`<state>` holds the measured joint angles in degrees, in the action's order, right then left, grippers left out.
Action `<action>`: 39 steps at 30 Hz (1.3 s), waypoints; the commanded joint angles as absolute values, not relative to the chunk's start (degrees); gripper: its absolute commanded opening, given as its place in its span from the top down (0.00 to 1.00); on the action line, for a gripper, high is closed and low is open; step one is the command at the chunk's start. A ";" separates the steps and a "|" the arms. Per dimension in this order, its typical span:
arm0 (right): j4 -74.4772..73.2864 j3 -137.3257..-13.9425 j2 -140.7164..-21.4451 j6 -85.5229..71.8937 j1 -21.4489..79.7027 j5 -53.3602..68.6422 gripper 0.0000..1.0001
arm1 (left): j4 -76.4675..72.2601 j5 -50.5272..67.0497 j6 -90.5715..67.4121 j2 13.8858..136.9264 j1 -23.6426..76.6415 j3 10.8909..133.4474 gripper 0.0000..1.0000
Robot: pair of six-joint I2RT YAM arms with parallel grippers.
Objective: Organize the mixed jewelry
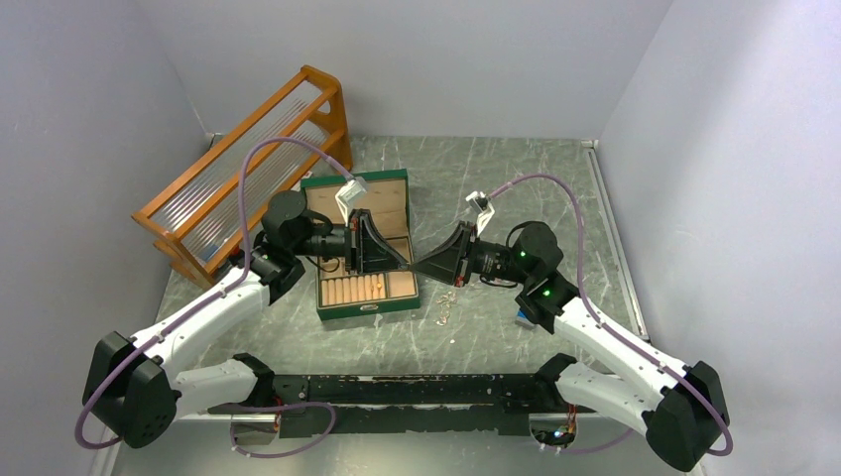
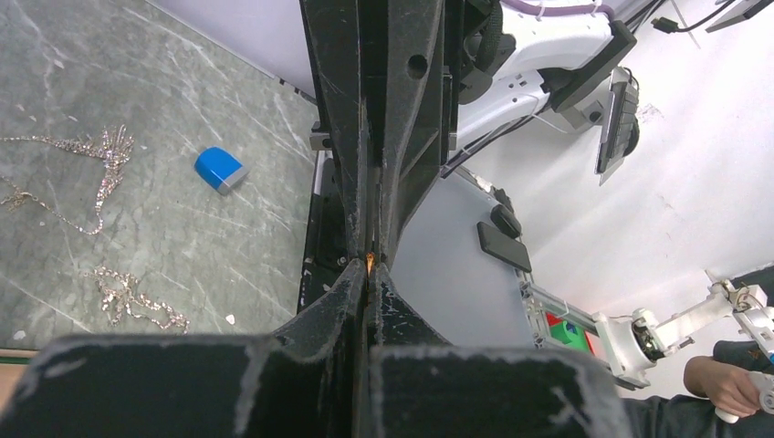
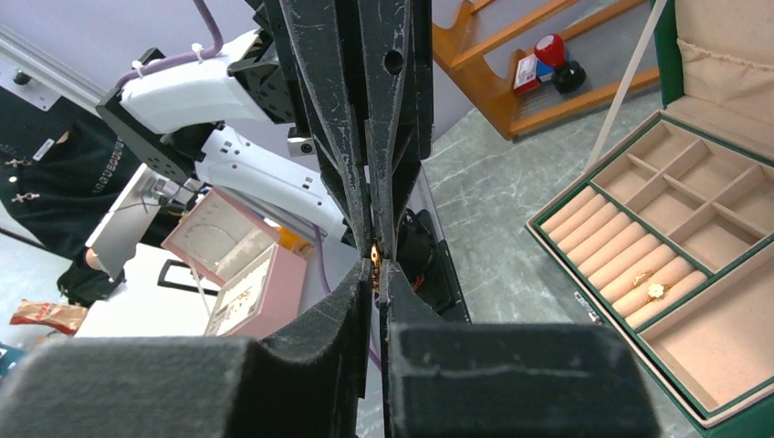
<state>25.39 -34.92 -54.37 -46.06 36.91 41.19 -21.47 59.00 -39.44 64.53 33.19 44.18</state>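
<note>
My two grippers meet tip to tip high above the table, over the right edge of the open green jewelry box (image 1: 362, 309). The left gripper (image 1: 405, 264) (image 2: 369, 266) is shut on a tiny gold piece (image 2: 369, 260) at its very tips. My right gripper (image 1: 418, 268) (image 3: 375, 266) faces it, jaws nearly together around the same gold piece (image 3: 374, 250). More of the mixed jewelry, thin chains (image 2: 105, 157) (image 1: 446, 303), lies loose on the table. Two small gold pieces (image 3: 653, 290) sit on the box's ring rolls.
A wooden rack (image 1: 248, 169) stands at the back left, behind the green box (image 3: 584, 294). A small blue block (image 2: 220, 170) (image 1: 523, 317) lies on the table by the right arm. Walls close off the table's left, back and right.
</note>
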 commanded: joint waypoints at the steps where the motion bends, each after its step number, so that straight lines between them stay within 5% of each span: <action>1: 27.80 -34.78 -54.57 -46.32 36.65 42.06 0.93 | -24.57 60.73 -39.55 64.49 32.85 43.77 0.95; 6: 27.52 -34.72 -54.51 -46.26 36.67 41.99 1.00 | -23.72 59.75 -39.08 64.28 32.86 43.93 0.93; 12: 22.57 -34.78 -54.47 -44.07 36.65 38.63 1.00 | -10.73 44.77 -32.59 60.30 32.70 43.92 0.45; 17: 18.52 -34.65 -55.59 -41.79 36.69 35.51 1.00 | 2.98 28.50 -27.59 55.77 32.58 44.17 0.23; 22: 13.65 -35.24 -57.95 -39.16 36.76 30.97 1.00 | 27.28 -11.77 -34.62 51.79 32.65 45.19 0.03; 24: 13.05 -35.40 -59.06 -38.88 36.80 30.07 1.00 | 34.34 -23.64 -36.83 51.76 32.61 44.87 0.02; 30: 13.86 -36.05 -62.70 -39.32 36.83 30.46 1.00 | 36.44 -26.89 -44.17 51.27 32.55 39.51 0.02; 39: 12.62 -37.18 -63.85 -39.12 37.22 30.06 1.00 | 29.30 -24.03 -50.10 53.73 32.60 31.81 0.41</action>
<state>12.53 -35.16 -63.90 -39.97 37.04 30.48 31.86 -22.06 -46.09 52.31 32.80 33.30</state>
